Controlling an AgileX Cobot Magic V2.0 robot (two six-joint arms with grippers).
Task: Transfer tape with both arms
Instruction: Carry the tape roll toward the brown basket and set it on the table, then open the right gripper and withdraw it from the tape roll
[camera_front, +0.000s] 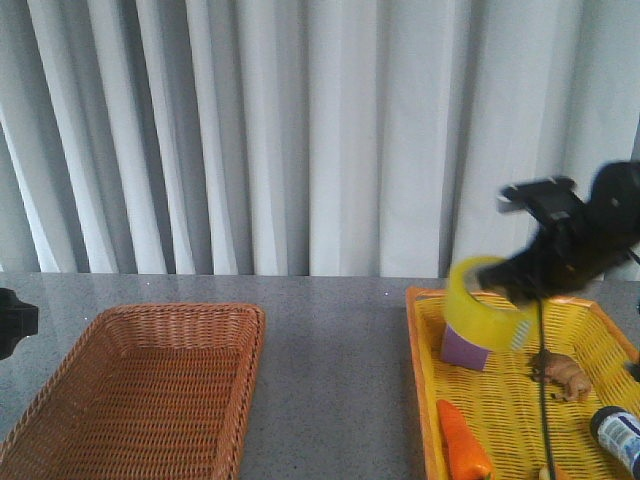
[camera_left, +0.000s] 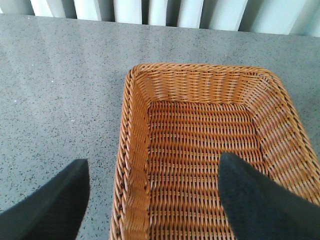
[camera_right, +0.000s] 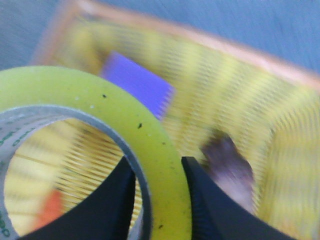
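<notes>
Front view | right fingers (camera_right: 159, 200) clamped on tape (camera_front: 487, 303) wall | left fingers (camera_left: 150, 200) apart, well apart from tape

yellow tape (camera_front: 483, 302), white core; orange woven basket (camera_front: 140, 385); yellow tray (camera_front: 520, 395); purple block (camera_front: 465, 347).

The right claw (camera_front: 515, 290) holds the tape (camera_front: 487, 303) above the tray (camera_front: 425, 380) on the table (camera_front: 335, 370). Beneath the claw lie a block (camera_front: 466, 349), carrot (camera_front: 462, 440) and bottle (camera_front: 618, 436). Far left sits the basket (camera_front: 140, 395), under the left claw (camera_left: 155, 200).
</notes>
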